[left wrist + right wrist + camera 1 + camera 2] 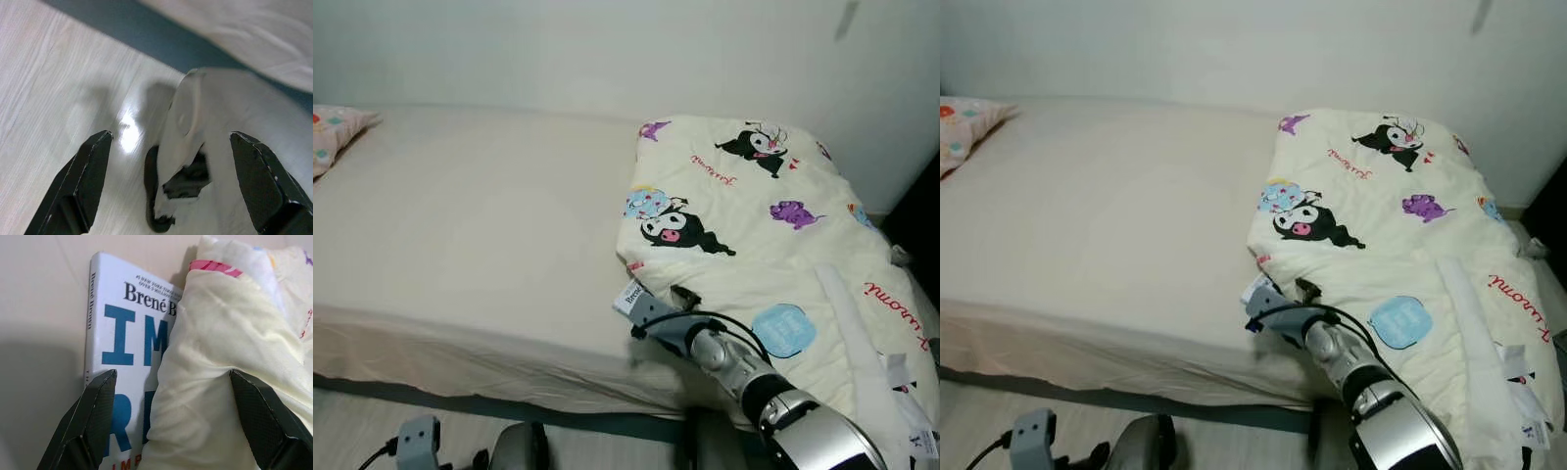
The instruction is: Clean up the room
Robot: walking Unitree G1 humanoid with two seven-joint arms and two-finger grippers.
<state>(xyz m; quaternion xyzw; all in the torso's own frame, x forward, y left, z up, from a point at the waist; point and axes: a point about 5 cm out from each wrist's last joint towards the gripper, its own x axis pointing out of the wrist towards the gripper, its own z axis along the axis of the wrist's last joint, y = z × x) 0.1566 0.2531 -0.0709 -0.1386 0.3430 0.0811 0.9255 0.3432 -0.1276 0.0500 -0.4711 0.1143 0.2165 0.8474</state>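
Observation:
A white book with blue letters lies on the bed, half tucked under the edge of a cream comforter printed with cartoon figures. In the left eye view the book peeks out at the comforter's near left corner. My right gripper is open right at that corner, one finger over the book and the other over the comforter fold. The right arm reaches in from the lower right. My left gripper hangs open over the wooden floor, holding nothing.
A patterned pillow lies at the bed's far left end against the white wall. The cream sheet is bare left of the comforter. Below the left gripper a white and black rounded shape stands on the pale floor beside the bed's dark base.

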